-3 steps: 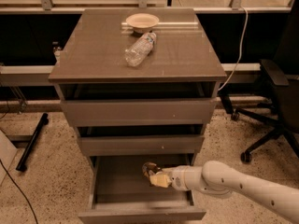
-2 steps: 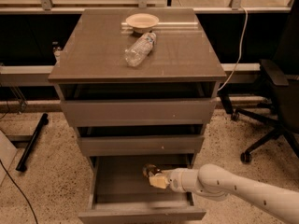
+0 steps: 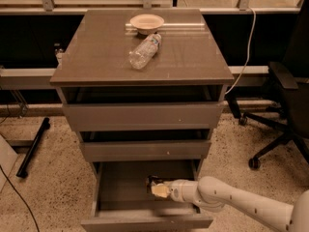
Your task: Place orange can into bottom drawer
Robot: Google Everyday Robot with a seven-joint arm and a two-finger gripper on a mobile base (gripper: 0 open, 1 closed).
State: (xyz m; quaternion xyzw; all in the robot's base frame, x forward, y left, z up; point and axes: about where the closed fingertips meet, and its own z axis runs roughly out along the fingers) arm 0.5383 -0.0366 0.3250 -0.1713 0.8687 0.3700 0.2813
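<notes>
Speckled terrazzo flooring is noted beneath a grey-brown desk fitted with three drawers, set against a dark wall below a window rail. On the desk top, a clear plastic bottle is found lying on its side near the middle. A shallow pale bowl is placed just behind it, toward the rear edge. The top drawer and the middle drawer are each seen pulled out slightly. The bottom drawer is drawn well out, and its grey floor is exposed.

A white arm is extended from the lower right corner across the drawer's right side. The tool is located inside the bottom drawer, right of centre and low over the floor. The orange can is observed at the tip of the tool, within the drawer and in contact with the tool. Whether the tool is clamped on the can or parted from it cannot be told. Whether the can is resting on the drawer floor cannot be determined either.

A black office chair is recorded to the right of the desk, and a pale cable is hung down beside it. A black stand leg is laid on the floor at the left.
</notes>
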